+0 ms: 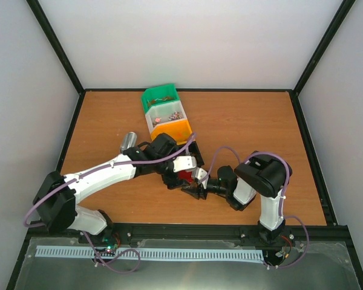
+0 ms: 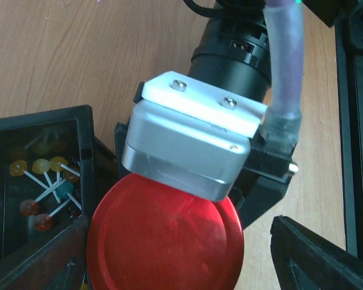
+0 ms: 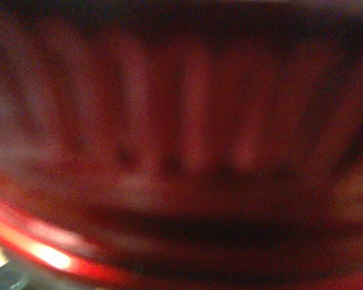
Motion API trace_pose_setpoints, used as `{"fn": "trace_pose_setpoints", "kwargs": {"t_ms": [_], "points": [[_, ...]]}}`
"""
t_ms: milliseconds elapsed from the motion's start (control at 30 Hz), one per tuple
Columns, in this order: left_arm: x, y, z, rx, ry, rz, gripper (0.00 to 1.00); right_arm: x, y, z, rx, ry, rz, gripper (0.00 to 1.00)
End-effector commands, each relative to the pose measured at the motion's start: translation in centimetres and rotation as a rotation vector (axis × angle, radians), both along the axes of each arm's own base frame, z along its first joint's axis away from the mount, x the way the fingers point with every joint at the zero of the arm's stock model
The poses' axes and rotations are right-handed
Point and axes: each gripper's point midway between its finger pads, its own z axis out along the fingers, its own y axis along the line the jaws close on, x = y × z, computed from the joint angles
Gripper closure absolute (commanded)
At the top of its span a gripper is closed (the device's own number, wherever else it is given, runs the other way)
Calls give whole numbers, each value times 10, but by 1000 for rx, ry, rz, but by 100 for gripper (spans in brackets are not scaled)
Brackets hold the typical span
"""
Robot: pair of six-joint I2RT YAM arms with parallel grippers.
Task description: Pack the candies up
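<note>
Small mixed-colour candies (image 1: pixel 169 113) lie in the white bin (image 1: pixel 152 121). More candies on sticks (image 2: pixel 45 184) lie in a black bin (image 2: pixel 85 130) in the left wrist view. A round red lid (image 2: pixel 163 238) sits beside that black bin, and it also shows in the top view (image 1: pixel 187 176). My right gripper (image 1: pixel 195 186) reaches in from the right, shut on the jar below the lid. Its wrist view is filled by the blurred ribbed red lid (image 3: pixel 181 145). My left gripper (image 2: pixel 178 261) hovers over the lid, open; its right finger (image 2: pixel 314 254) stands clear of the rim.
A green bin (image 1: pixel 150 96), the white bin and an orange bin (image 1: pixel 172 128) stand in a row at the back centre. A silver cylinder (image 1: pixel 128 142) lies behind the left arm. Black rails edge the table (image 1: pixel 248 121).
</note>
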Motion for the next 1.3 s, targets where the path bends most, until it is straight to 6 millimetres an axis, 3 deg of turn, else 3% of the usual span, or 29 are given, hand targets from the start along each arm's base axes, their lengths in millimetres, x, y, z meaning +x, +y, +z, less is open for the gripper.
{"fn": "trace_pose_setpoints", "kwargs": {"t_ms": [0,233,433,567,667,767,800,900,1067,1267], "points": [[6,-13,4,-39,0,43,19,7,4,17,49,-67,-13,50],[0,-1,-6,32,-76,-78,36,5,4,17,52,-64,-2,50],[-10,5,-5,42,-15,-259,39,1,5,19,62,-61,16,50],[-33,12,-2,64,63,-516,39,-2,5,21,72,-51,30,50],[-29,13,-3,101,57,-586,38,-2,5,21,71,-51,28,50],[-15,6,-2,106,39,-512,33,-2,5,21,70,-56,24,50],[5,-6,5,52,-13,-336,23,0,5,21,68,-60,15,50],[17,-2,12,16,-24,-132,16,2,4,20,65,-63,6,50],[18,14,10,-2,-38,33,12,4,5,20,69,-55,-4,50],[12,5,8,-32,24,125,15,6,5,20,68,-55,-19,50]]}}
